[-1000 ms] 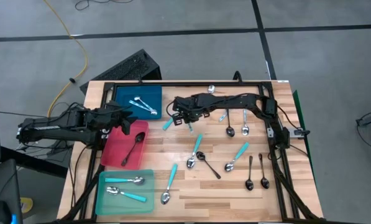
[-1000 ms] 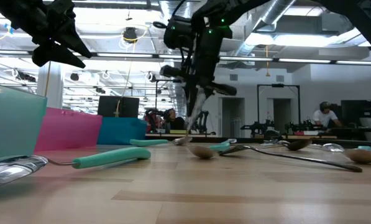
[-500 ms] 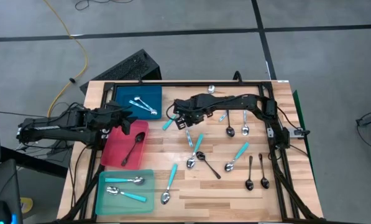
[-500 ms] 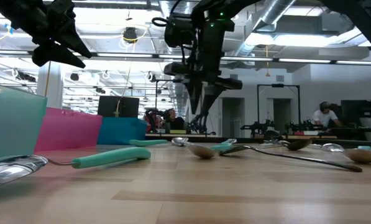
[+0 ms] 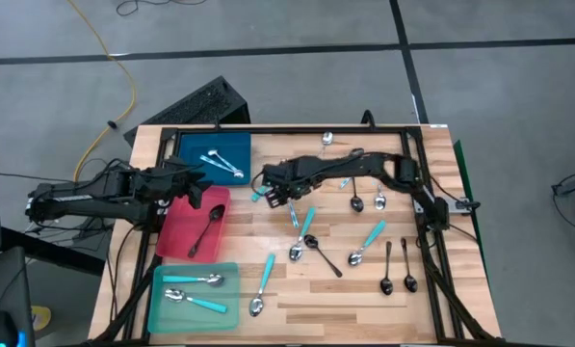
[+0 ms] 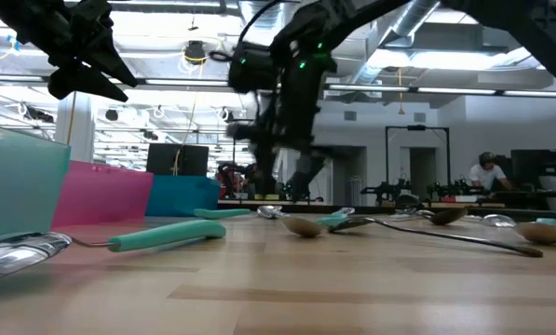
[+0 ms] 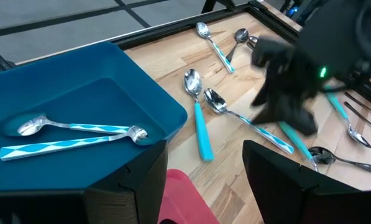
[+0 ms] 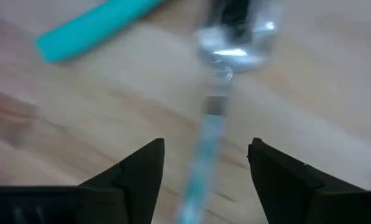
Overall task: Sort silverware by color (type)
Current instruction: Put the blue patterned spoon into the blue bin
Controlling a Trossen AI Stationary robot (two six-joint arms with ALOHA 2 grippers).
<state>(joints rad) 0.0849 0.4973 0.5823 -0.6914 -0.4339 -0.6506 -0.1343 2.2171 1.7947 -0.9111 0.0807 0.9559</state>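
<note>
The silverware lies spread over the wooden table (image 5: 354, 289): turquoise-handled, all-silver and black spoons. My right gripper (image 5: 271, 185) hovers open above the table's far middle. Below it lies a spoon (image 8: 217, 81) with a silver bowl and a thin handle, which runs between the fingers without touching them, and beside it a turquoise handle (image 8: 92, 28). That thin-handled spoon (image 5: 294, 214) rests flat on the wood. My left gripper (image 5: 198, 186) waits open and empty above the edge between the blue tray (image 5: 213, 154) and the red tray (image 5: 193, 226).
The blue tray holds two turquoise-patterned spoons (image 7: 73, 134), the red tray a black spoon (image 5: 206, 231), and the teal tray (image 5: 162, 308) two spoons. More spoons lie at the table's right and near middle. A black frame (image 5: 431, 222) runs along the far and right edges.
My right gripper has opened and let go of the thin-handled spoon, which has dropped flat onto the table. The gripper has moved lower and is still over that spoon.
</note>
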